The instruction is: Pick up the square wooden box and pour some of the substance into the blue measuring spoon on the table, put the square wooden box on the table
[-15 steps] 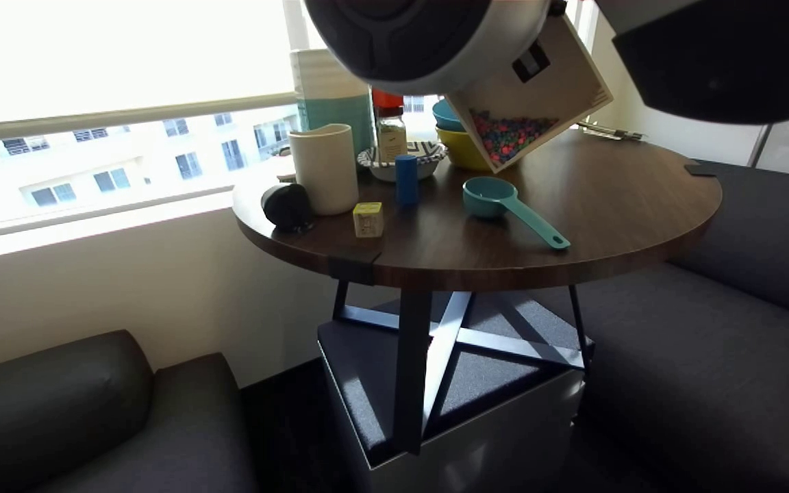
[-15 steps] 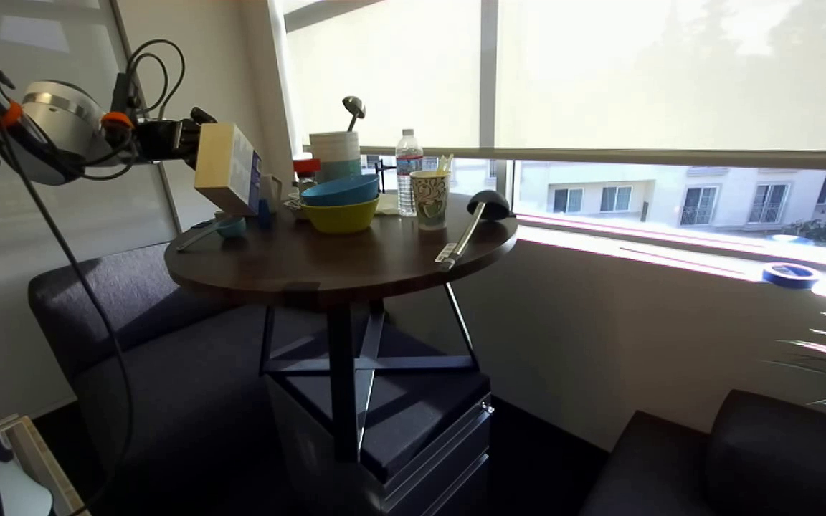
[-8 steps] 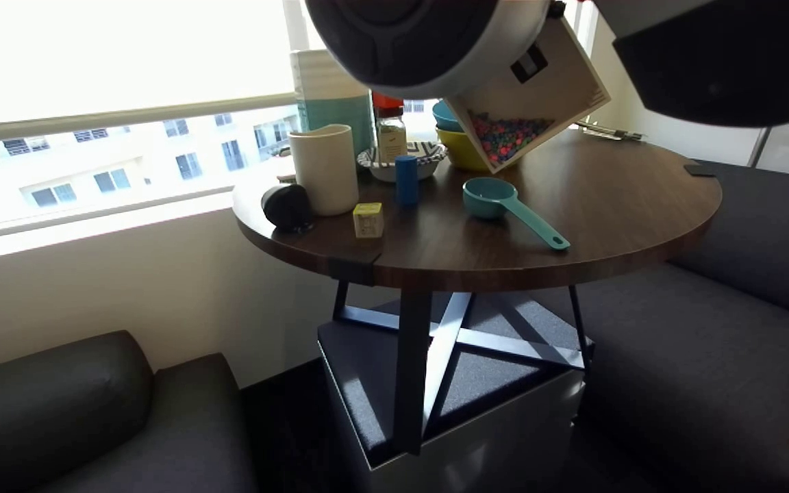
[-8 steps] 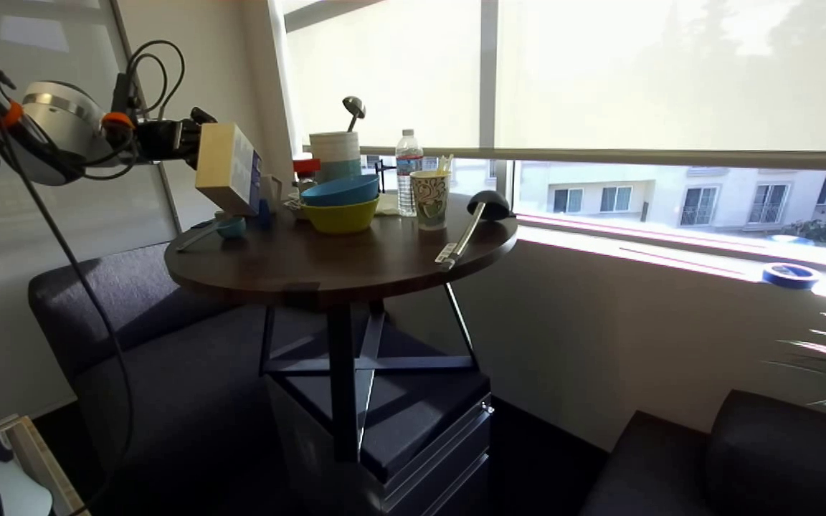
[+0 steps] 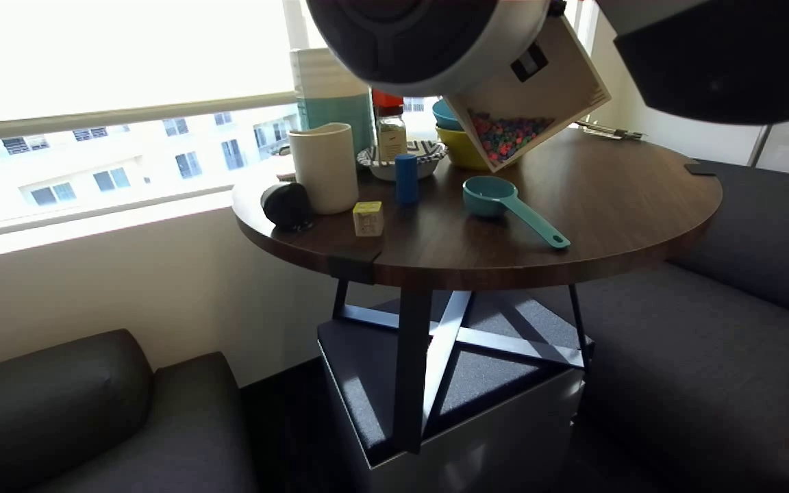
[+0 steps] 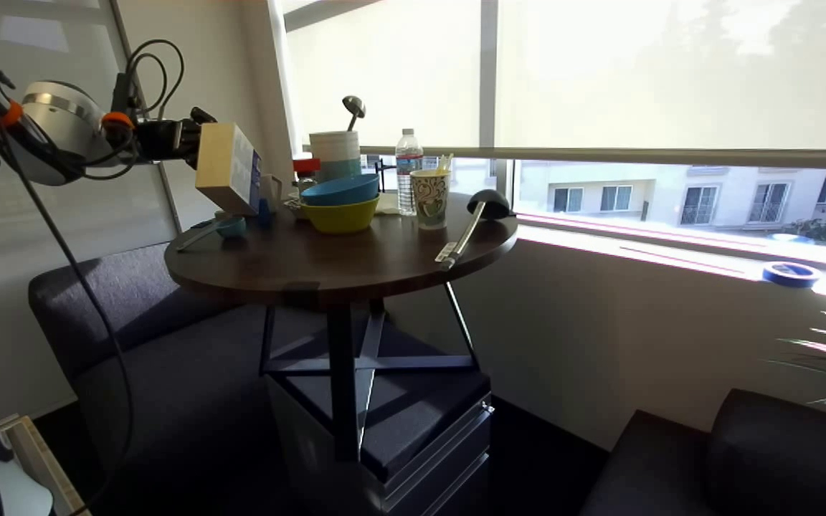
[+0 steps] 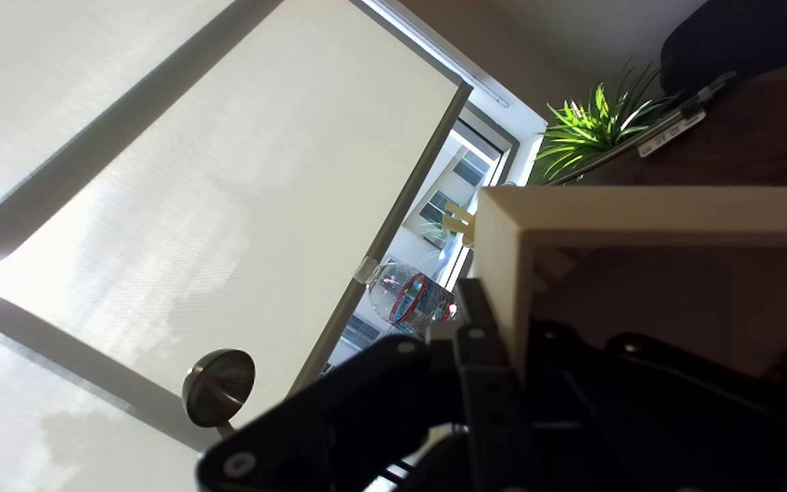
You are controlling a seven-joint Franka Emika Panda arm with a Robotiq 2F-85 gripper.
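Pick-up looks done: the tool (image 7: 511,328) clamps the square wooden box (image 5: 550,94) by one wall, tilted above the surface (image 5: 614,198), beads (image 5: 507,133) inside. The blue measuring spoon (image 5: 489,204) near the edge shows none; pouring, set-down seem left.

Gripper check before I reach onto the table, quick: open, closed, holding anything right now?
Gripper: closed, holding the wooden box by one wall.

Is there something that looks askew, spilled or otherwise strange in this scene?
Yes: the blue bowl sits tilted inside the yellow bowl, not nested level. The square wooden box is steeply tipped too, but this suits pouring; I see no spill.
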